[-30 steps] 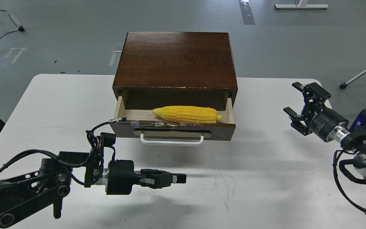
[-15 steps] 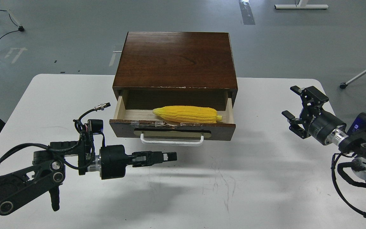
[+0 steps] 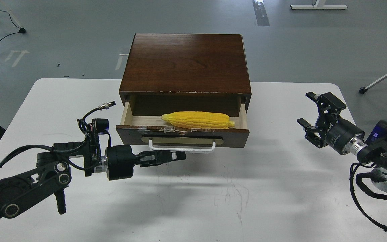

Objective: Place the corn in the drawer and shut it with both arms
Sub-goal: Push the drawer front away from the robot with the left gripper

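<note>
The yellow corn (image 3: 198,120) lies on its side inside the open drawer (image 3: 233,137), towards the right. The drawer sticks out of a dark brown wooden cabinet (image 3: 185,62) and has a white bar handle (image 3: 182,148). My left gripper (image 3: 179,155) is shut and empty, pointing right, just below and in front of the handle's left half. My right gripper (image 3: 309,113) is open and empty, well to the right of the drawer above the table.
The white table (image 3: 240,188) carries the cabinet at its back middle. The left arm's cable and connector (image 3: 108,106) rise beside the drawer's left front corner. Grey floor with stand legs lies beyond the table.
My left gripper has moved up and back towards the drawer front, now just under the handle. My right gripper has shifted slightly down and left. The corn and drawer have not moved.
</note>
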Robot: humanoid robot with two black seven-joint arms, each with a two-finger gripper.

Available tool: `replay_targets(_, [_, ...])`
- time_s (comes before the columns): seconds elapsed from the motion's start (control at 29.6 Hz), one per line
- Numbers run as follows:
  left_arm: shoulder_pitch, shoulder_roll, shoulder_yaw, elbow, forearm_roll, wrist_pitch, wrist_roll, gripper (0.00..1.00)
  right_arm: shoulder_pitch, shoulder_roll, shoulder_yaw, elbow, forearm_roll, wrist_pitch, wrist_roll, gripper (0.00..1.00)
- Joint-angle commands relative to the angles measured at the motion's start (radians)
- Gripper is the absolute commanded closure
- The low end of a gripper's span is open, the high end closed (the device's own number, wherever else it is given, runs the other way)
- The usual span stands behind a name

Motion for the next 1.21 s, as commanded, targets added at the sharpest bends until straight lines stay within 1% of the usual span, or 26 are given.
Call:
replay_targets(0.0, [-0.007, 0.0, 0.001, 0.028, 0.0, 0.0, 0.0, 1.0, 0.0, 0.0, 0.0, 0.0, 0.0, 0.0, 0.0, 0.01])
replay_targets(0.2, [-0.01, 0.0, -0.001, 0.046, 0.0, 0.001, 0.0, 1.0, -0.005, 0.0, -0.001, 0.0, 0.001, 0.0, 0.0, 0.01])
replay_targets(0.34, [-0.047, -0.002, -0.001, 0.077, -0.001, 0.0, 0.0, 1.0, -0.007, 0.0, -0.001, 0.001, 0.001, 0.0, 0.0, 0.01])
replay_targets(0.64, [-0.073, -0.005, -0.001, 0.124, -0.014, 0.0, 0.0, 1.0, -0.011, -0.001, 0.0, 0.001, 0.0, 0.0, 0.0, 0.01])
replay_targets(1.18, [-0.14, -0.06, -0.001, 0.232, -0.015, 0.003, 0.0, 1.0, -0.03, -0.002, 0.0, 0.003, 0.001, 0.0, 0.0, 0.01])
